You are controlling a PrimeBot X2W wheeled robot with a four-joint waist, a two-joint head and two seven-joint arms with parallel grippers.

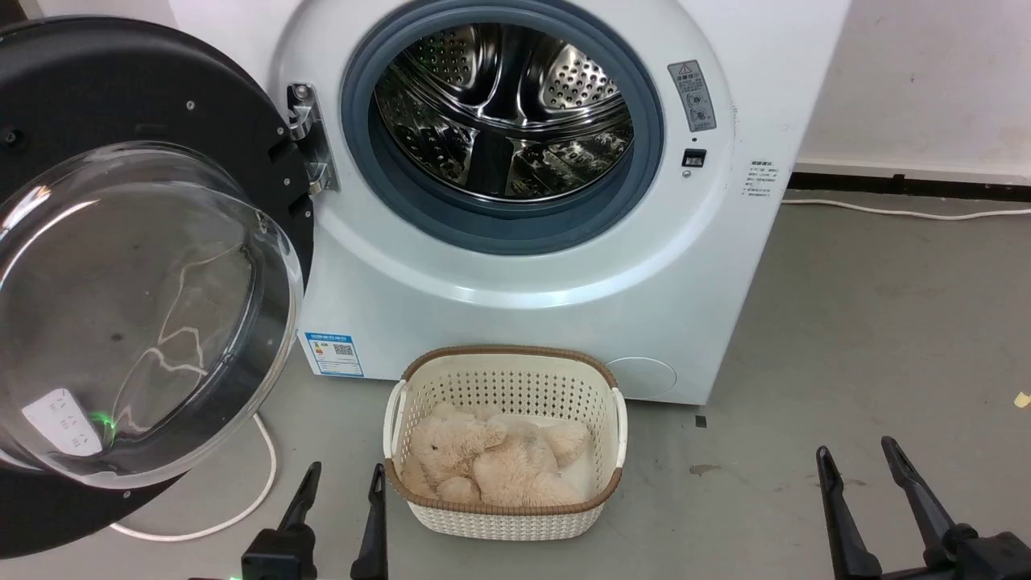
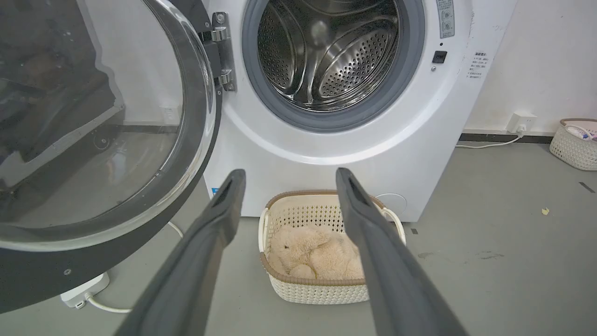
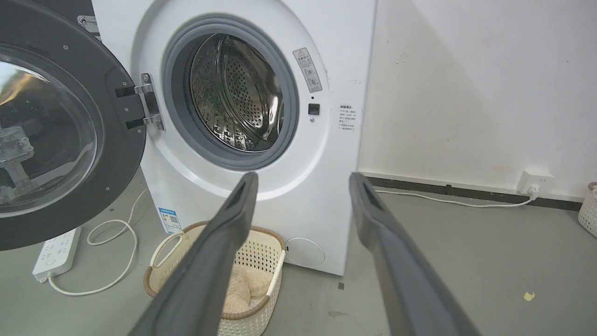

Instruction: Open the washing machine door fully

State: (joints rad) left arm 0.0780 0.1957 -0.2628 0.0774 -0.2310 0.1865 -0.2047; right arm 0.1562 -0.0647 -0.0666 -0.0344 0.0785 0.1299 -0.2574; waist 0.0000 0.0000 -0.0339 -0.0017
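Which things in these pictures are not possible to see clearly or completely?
Washing machine door: left rim cut off by head view's edge.
Warning label: print too small, head view.
Second basket: cut by left wrist view's right edge, contents unclear.
Plush toy: underside hidden by basket.

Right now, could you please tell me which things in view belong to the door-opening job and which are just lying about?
Job:
washing machine door, swung open
washing machine
hinge

Lying about:
basket on the floor
plush toy in it
power strip
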